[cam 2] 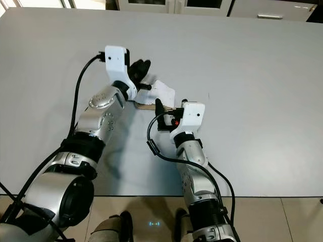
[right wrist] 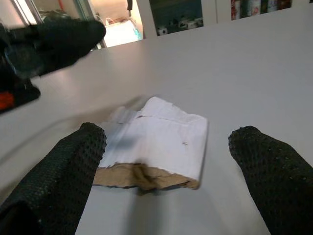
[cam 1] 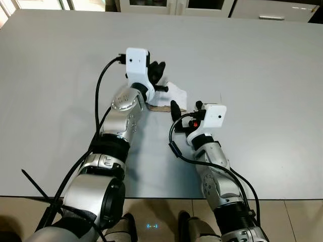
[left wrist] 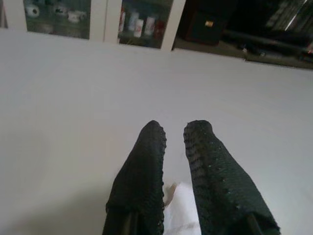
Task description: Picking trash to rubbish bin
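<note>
- Right gripper (right wrist: 166, 176) has its fingers spread wide, the torn white-and-brown paper scrap (right wrist: 159, 142) lying flat just ahead, between them.
- Left gripper (left wrist: 175, 147) has its fingers nearly pressed together, just over the scrap's far side.
- Grey table (cam 1: 262, 65) stretches bare beyond both grippers; cabinets (left wrist: 132, 22) stand past its far edge.

From the head I see the left gripper (cam 1: 158, 70) covering part of the torn paper (right wrist: 156, 142) (brown underside partly hidden); cabinet contents (left wrist: 137, 22) are too blurred to identify.
</note>
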Controlling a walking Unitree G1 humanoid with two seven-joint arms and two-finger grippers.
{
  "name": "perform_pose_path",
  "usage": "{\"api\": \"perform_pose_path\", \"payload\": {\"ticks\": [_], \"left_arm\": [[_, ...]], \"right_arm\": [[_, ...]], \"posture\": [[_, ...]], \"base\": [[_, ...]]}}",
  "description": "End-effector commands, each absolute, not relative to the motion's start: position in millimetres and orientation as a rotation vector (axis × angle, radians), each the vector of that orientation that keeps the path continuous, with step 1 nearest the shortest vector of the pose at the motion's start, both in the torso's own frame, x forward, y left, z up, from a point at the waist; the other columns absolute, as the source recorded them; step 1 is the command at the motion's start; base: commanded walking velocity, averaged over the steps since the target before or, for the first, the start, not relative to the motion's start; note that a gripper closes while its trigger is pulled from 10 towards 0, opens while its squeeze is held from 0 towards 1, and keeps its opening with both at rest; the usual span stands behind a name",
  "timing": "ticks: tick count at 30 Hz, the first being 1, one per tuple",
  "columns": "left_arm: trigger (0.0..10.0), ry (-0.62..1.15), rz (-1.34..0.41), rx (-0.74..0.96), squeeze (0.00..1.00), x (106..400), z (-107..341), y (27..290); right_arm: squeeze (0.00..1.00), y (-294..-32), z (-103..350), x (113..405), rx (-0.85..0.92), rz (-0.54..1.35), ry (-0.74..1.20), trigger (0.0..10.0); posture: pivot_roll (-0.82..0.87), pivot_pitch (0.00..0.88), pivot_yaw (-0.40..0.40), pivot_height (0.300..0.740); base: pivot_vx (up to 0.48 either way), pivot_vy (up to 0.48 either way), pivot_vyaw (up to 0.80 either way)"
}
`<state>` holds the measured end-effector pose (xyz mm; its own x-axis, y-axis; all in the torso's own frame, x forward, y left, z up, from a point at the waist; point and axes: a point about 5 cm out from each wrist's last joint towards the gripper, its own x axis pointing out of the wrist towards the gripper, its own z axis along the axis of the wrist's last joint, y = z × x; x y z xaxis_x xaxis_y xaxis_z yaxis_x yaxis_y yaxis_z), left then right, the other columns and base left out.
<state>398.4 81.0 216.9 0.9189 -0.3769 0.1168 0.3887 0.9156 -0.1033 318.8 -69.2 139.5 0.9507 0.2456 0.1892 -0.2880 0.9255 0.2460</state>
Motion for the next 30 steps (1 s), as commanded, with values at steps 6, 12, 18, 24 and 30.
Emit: {"api": "perform_pose_path", "payload": {"ticks": [6, 12, 18, 24, 30], "left_arm": [[10.0, -0.074, -0.432, -0.091, 1.0, 392.8, 213.0, 73.9], [10.0, -0.052, -0.459, -0.083, 1.0, 389.5, 207.5, 67.0], [10.0, -0.045, -0.481, -0.074, 1.0, 386.7, 206.7, 64.0], [10.0, -0.018, -0.506, -0.039, 1.0, 385.1, 201.3, 60.3], [10.0, -0.015, -0.512, -0.01, 1.0, 384.7, 201.3, 57.3]], "right_arm": [[0.0, -72.4, 134.4, 318.5, 0.285, 0.262, -0.149, 10.0], [0.0, -82.0, 132.9, 320.2, 0.266, 0.231, -0.151, 10.0], [0.0, -111.9, 131.4, 325.8, 0.213, 0.143, -0.156, 10.0], [0.0, -134.7, 129.8, 328.7, 0.184, 0.061, -0.149, 10.0], [0.0, -135.8, 126.6, 327.0, 0.185, 0.054, -0.142, 10.0]], "posture": [[-0.08, 0.189, -0.014, 0.74], [-0.08, 0.194, -0.01, 0.74], [-0.08, 0.197, -0.008, 0.74], [-0.09, 0.201, 0.001, 0.74], [-0.09, 0.201, 0.006, 0.74]], "base": [[0.0, 0.0, 0.0], [0.0, 0.0, 0.0], [0.0, 0.0, 0.0], [0.0, 0.0, 0.0], [0.0, 0.0, 0.0]]}}
